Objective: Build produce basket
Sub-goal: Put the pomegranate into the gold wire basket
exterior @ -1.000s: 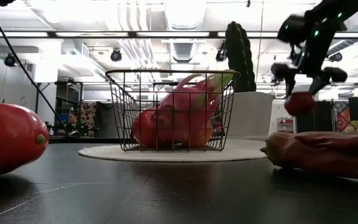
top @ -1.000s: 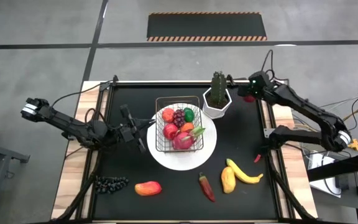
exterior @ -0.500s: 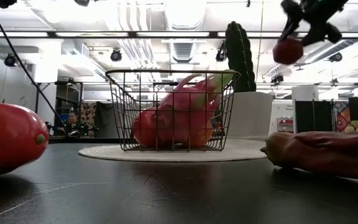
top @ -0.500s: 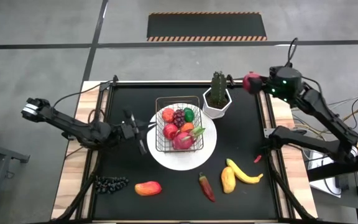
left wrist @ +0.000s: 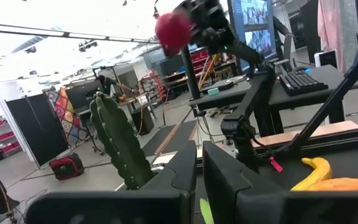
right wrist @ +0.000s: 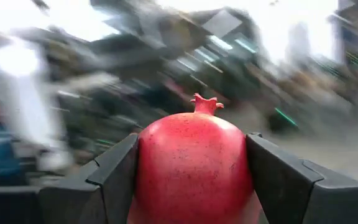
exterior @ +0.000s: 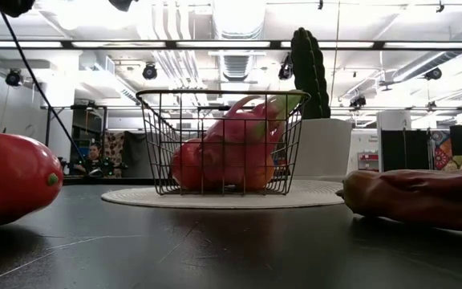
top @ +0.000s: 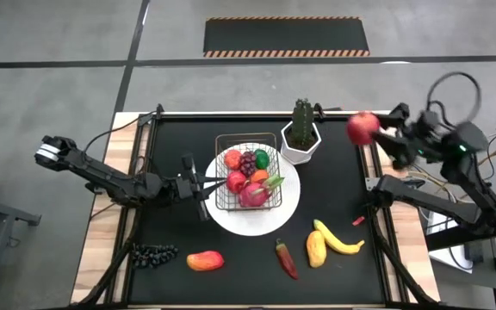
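— Basket (top: 248, 181) sits on the white plate (top: 287, 207) mid-table; which fruits are inside?
— Mesh hides most; a pink dragonfruit (exterior: 231, 152) shows.
— Grippers?
— Right gripper (top: 384, 139), raised beyond the table's right edge, clamps a red pomegranate (right wrist: 193, 168). Left gripper (top: 203, 183), jaws apart, is beside the basket.

Bright, even overhead lighting with ceiling glare in the low view, and the right wrist background's totally motion-smeared.
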### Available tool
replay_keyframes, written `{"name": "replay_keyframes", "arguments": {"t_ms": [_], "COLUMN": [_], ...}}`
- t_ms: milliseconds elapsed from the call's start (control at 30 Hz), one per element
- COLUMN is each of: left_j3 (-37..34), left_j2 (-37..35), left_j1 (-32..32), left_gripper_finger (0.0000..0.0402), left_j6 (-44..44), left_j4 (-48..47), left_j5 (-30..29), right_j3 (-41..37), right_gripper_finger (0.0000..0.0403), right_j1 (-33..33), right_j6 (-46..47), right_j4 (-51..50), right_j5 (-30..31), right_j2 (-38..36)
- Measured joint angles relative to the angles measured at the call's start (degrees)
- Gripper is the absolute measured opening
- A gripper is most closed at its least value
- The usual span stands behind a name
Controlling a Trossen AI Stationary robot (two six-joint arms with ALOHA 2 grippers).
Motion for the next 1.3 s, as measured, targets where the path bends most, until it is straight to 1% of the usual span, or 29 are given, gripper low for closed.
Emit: {"name": "replay_keyframes", "arguments": {"t_ms": [33, 67, 133, 233, 300, 400, 533, 600, 800, 900, 1000, 1100, 1200, 1300], "left_j3": [0.0, 0.0, 0.0, 0.0, 0.0, 0.0, 0.0, 0.0, 0.0, 0.0, 0.0, 0.0, 0.0, 0.1], "left_j2": [0.1, 0.3, 0.7, 0.9, 0.9, 0.9, 0.9, 0.9, 0.9, 0.9, 0.9, 0.9, 1.2, 2.9], "left_j1": [0.0, 0.0, 0.0, 0.0, 0.0, 0.0, 0.0, 0.0, 0.1, 0.1, 0.1, 0.1, 0.1, 0.1], "left_gripper_finger": [0.001, 0.001, 0.001, 0.001, 0.001, 0.001, 0.001, 0.001, 0.001, 0.001, 0.0013, 0.0026, 0.0053, 0.0096], "left_j6": [0.0, 0.0, 0.0, 0.0, 0.0, 0.0, 0.0, 0.0, -0.1, -1.4, -1.5, -3.1, -4.7, -5.9], "left_j4": [0.0, 0.1, 0.6, 1.7, 1.7, 2.3, 2.6, 2.7, 3.2, 4.7, 5.5, 5.7, 6.0, 8.4], "left_j5": [0.0, 0.0, 0.0, 0.0, 0.0, 0.0, -0.1, -0.1, -0.2, -0.2, 0.2, 3.3, 6.2, 6.9], "right_j3": [-2.1, -4.4, -10.0, -16.8, -20.6, -24.0, -26.2, -26.1, -22.9, -22.0, -21.3, -20.3, -19.2, -17.9], "right_gripper_finger": [0.0253, 0.0253, 0.0253, 0.0253, 0.0253, 0.0253, 0.0253, 0.0253, 0.0253, 0.0253, 0.0253, 0.0253, 0.0253, 0.0253], "right_j1": [0.6, 1.2, 2.7, 5.5, 7.0, 9.9, 14.8, 17.1, 23.3, 27.0, 31.3, 35.9, 39.8, 42.5], "right_j6": [0.0, 0.0, 0.0, 0.9, 0.9, -0.6, -4.6, -6.3, -12.9, -17.6, -23.1, -28.5, -33.6, -36.6], "right_j4": [4.8, 9.6, 16.6, 29.9, 36.1, 47.0, 57.3, 60.1, 60.2, 60.3, 59.8, 60.0, 60.2, 60.2], "right_j5": [-2.6, -3.9, -5.0, -5.0, -4.3, -3.9, -3.7, -3.0, -1.7, 0.6, 5.0, 12.2, 18.9, 22.8], "right_j2": [-0.5, -0.6, -0.1, 2.0, 3.8, 7.6, 13.1, 15.2, 19.2, 22.0, 25.3, 28.6, 32.1, 35.7]}}
